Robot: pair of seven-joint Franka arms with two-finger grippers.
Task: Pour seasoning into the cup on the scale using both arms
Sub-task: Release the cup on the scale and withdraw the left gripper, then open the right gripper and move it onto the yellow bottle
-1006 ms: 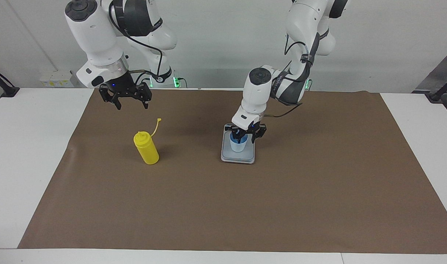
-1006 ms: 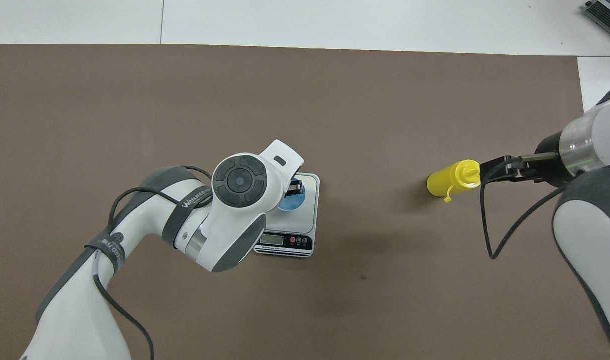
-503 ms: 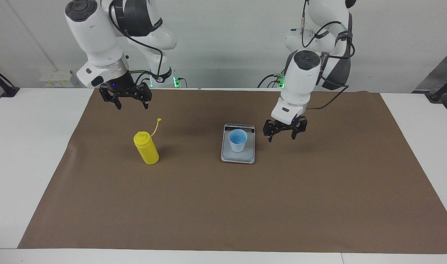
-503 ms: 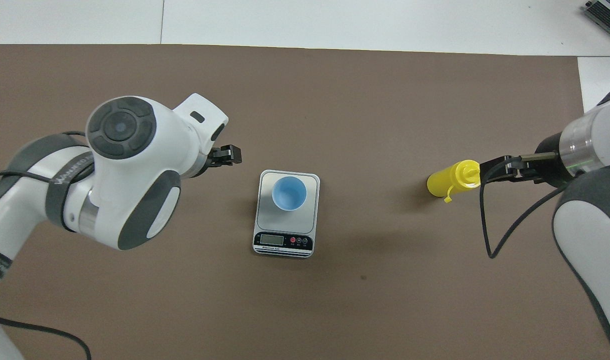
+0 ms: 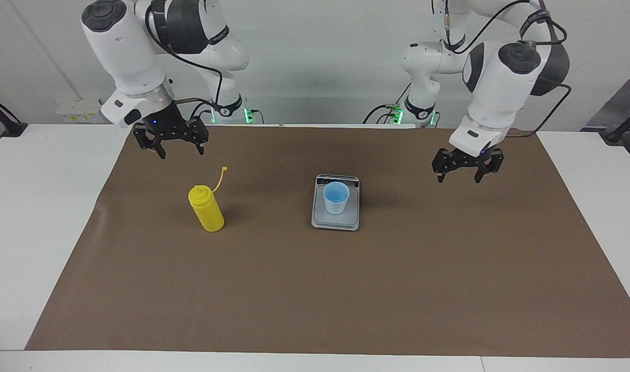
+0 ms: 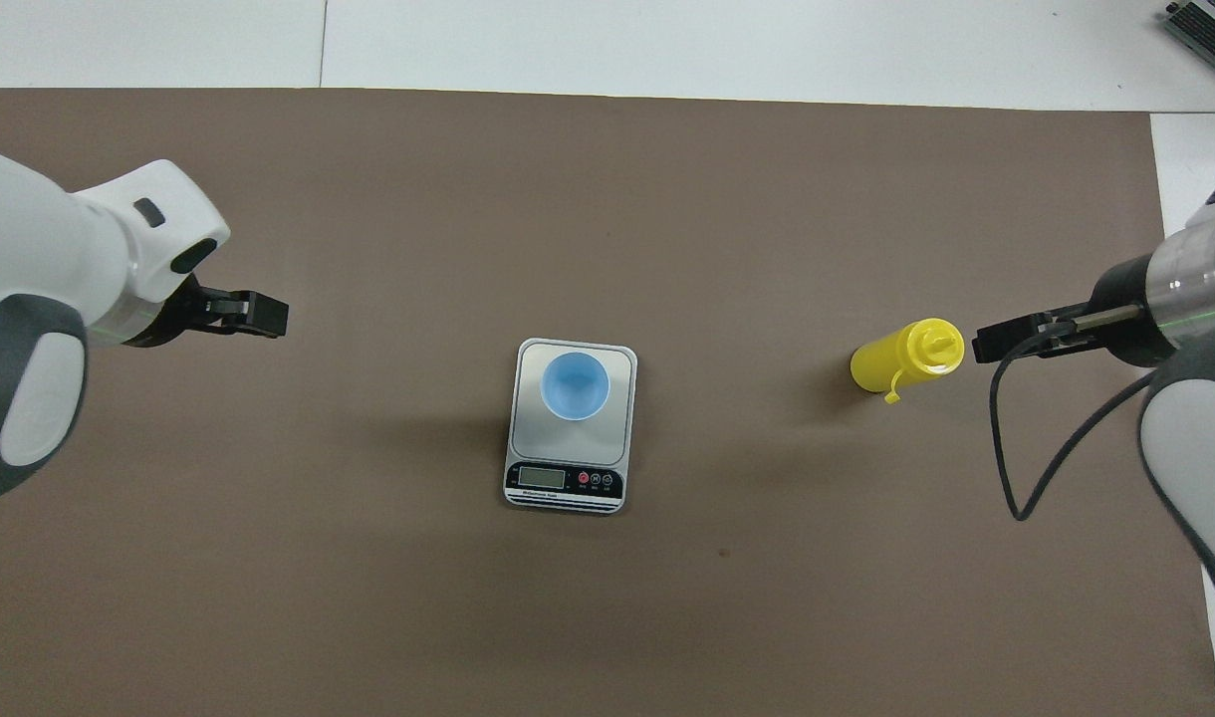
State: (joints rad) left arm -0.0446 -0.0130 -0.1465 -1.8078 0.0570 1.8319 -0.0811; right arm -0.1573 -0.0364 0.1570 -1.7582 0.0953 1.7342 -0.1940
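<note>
- We saw a white bench (image 5: 46,217) under a brown mat (image 5: 346,289).
- The seasoning (image 5: 206,208) stood upright toward the right arm's end, nozzle up.
- The cup (image 5: 336,198) sat on the scale (image 5: 335,221), mid-mat.
- Both the overhead and facing views showed us the scale's display.
- The left claw (image 5: 467,175) and the right claw (image 5: 175,148) hung wide, empty, over open mat.

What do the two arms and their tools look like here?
Both arms are glossy white jointed shells with dark grey joint bands and round dark caps. The left tool and right tool are black two-finger units with small blue lights. Black cables loop along each arm; green lights glow at the bases.
</note>
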